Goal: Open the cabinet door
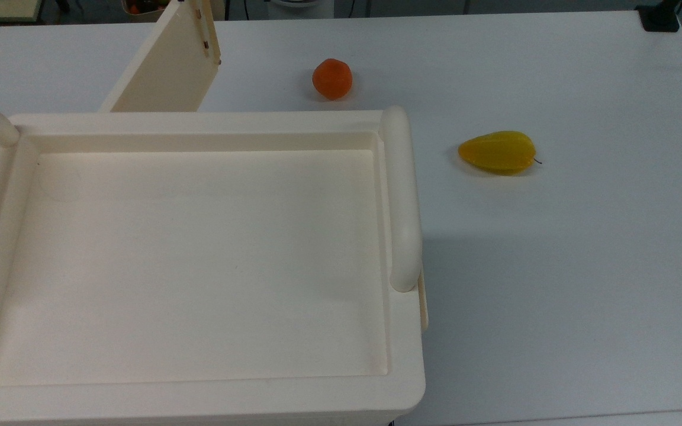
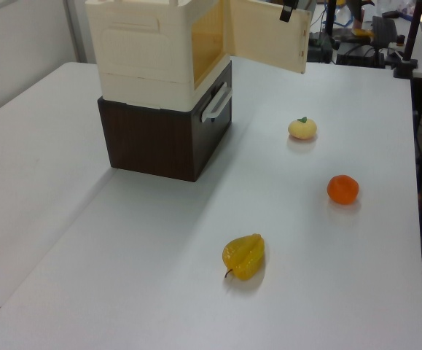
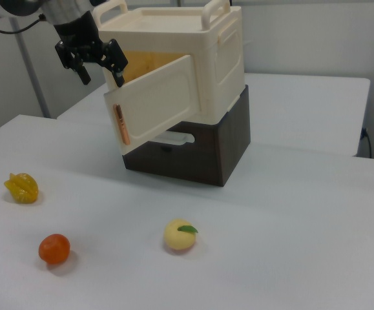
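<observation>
The cream cabinet (image 1: 199,121) (image 2: 145,51) (image 3: 219,58) stands on a dark brown base. Its cabinet door (image 1: 163,71) (image 2: 265,36) (image 3: 157,103) is swung partly outward on its hinge, showing an amber interior. The copper-coloured strip on the door's free edge faces the right view's left. My gripper (image 3: 101,76) hangs just above the top corner of that free edge, open, with one finger on each side of the corner. In the left view my gripper (image 2: 287,10) is a dark tip at the door's upper outer corner.
The brown base (image 2: 163,138) has a white drawer handle (image 3: 170,137). On the white table lie an orange (image 1: 332,78) (image 2: 342,189) (image 3: 54,248), a yellow starfruit (image 1: 498,152) (image 2: 244,256) (image 3: 22,187) and a pale yellow fruit with a green leaf (image 2: 302,128) (image 3: 180,236).
</observation>
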You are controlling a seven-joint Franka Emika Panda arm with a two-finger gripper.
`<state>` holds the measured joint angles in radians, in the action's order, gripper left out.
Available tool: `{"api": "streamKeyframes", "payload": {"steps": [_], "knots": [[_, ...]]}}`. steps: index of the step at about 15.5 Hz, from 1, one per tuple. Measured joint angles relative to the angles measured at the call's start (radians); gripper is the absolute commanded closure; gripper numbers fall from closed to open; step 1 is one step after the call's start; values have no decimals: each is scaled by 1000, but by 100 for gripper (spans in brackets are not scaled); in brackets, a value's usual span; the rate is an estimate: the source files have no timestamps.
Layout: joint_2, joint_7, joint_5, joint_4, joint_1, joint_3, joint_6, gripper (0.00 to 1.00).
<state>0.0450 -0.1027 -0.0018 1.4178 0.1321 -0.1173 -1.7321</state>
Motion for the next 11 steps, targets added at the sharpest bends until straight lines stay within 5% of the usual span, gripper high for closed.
{"api": "streamKeyframes", "payload": {"steps": [11], "knots": [[0, 21, 1, -5, 9, 15, 0, 0]]}}
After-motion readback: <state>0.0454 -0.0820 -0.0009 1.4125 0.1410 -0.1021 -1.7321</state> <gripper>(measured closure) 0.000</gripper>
